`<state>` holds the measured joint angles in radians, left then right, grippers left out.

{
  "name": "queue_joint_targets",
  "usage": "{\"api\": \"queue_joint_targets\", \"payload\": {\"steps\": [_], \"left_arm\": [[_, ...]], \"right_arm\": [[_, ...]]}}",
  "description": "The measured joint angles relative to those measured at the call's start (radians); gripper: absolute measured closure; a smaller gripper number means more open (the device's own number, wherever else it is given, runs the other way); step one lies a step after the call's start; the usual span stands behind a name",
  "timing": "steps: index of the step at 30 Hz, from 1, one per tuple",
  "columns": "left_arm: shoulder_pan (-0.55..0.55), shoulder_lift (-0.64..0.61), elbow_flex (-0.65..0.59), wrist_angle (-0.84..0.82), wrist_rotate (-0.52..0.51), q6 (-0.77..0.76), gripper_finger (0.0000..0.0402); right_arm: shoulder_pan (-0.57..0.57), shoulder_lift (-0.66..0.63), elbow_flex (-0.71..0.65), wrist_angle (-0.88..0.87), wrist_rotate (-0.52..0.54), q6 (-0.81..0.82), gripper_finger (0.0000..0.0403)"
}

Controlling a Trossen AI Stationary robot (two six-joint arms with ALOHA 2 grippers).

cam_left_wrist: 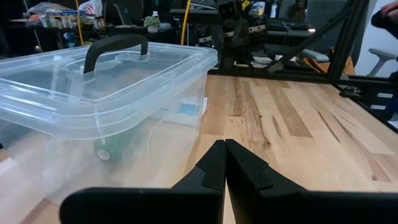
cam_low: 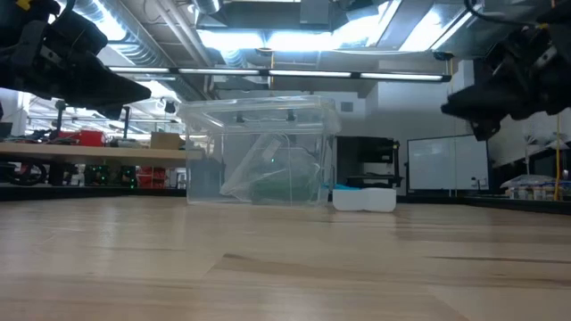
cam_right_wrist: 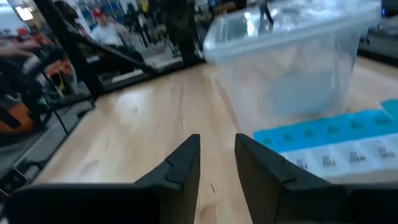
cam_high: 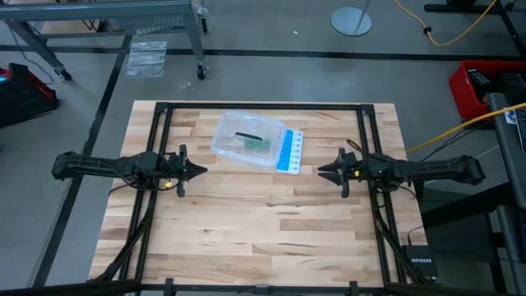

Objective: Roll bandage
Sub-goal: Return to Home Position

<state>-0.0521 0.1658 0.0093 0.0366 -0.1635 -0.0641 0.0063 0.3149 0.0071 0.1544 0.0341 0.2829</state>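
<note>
**Both arms clear of the bin, bandage inside it**

High view: I see the clear plastic lidded bin (cam_high: 228,131) at upper centre of the light wooden slatted table (cam_high: 263,238). The dark green soft fabric bandage (cam_high: 255,145) shows through the lid, inside the bin, just below the bin's dark curved handle (cam_high: 246,134). The blue-and-white flat card (cam_high: 289,151) lies against the bin's right side. The left gripper (cam_high: 200,171) is at left centre and the right gripper (cam_high: 322,170) at right centre. Both point inward, and both are well apart from the bin.

Low view: the bin (cam_low: 259,134) stands centre frame with its lid on. I get a green blur low inside it, the bandage (cam_low: 284,189). The card (cam_low: 364,198) is just right of the bin. The left gripper (cam_low: 134,89) is at upper left, the right gripper (cam_low: 457,105) at upper right, both off the table.

Left wrist view: the fingers (cam_left_wrist: 205,174) are pressed together and hold nothing. The bin (cam_left_wrist: 155,74) is at left, and the bandage (cam_left_wrist: 112,149) is a green roll near its floor.

Right wrist view: the fingers (cam_right_wrist: 180,165) are parted by a narrow gap, nothing between them. The bin (cam_right_wrist: 292,56) is at upper right, the card (cam_right_wrist: 336,146) below it. I cannot make out the bandage here.
</note>
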Motion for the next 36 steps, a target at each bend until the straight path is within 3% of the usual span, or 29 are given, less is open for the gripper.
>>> {"api": "queue_joint_targets", "payload": {"steps": [19,28,36], "left_arm": [[0.0,-0.16,0.0,0.0,0.0,0.0,0.0399],[0.0,-0.162,0.0,0.0,0.0,0.0,0.0399],[0.0,-0.162,0.0,0.0,0.0,0.0,0.0399]], "right_arm": [[0.0,-0.218,0.0,0.0,0.0,0.0,0.0297],[0.0,-0.312,0.0,0.001,0.0,0.0,0.0297],[0.0,-0.313,0.0,-0.023,0.0,0.0,0.0297]]}}
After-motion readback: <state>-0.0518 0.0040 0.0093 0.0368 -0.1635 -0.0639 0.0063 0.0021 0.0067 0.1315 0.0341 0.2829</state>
